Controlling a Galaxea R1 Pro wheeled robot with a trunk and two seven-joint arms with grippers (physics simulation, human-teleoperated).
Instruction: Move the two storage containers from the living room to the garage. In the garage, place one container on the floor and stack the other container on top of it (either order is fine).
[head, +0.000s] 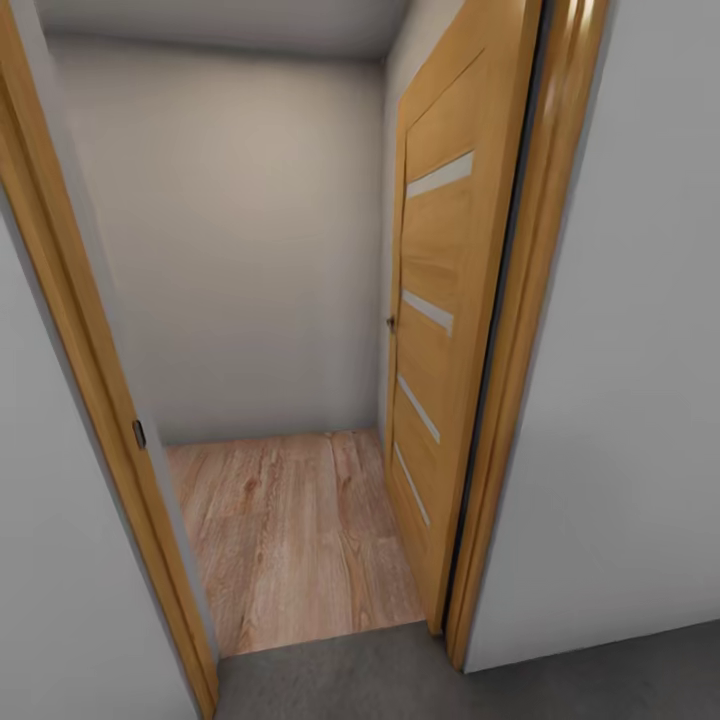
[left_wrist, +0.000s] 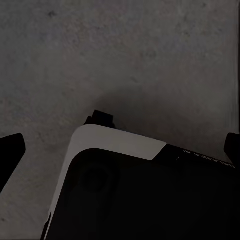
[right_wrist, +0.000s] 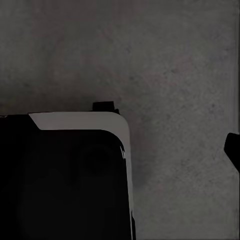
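The head view looks through a wooden-framed doorway whose door stands swung open, onto a light wood plank floor and a plain wall beyond; dark grey concrete floor begins at the threshold. The wrist views look down on that rough concrete (left, right) past the robot's base, dark with a white rim. Left gripper: fingertips at opposite edges, jaws wide. Right gripper: cannot tell. The storage containers are not visible.

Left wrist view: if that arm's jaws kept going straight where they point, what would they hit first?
Most likely the grey concrete floor; nothing else seems to lie ahead, though the robot's own base crowds the picture's near edge.
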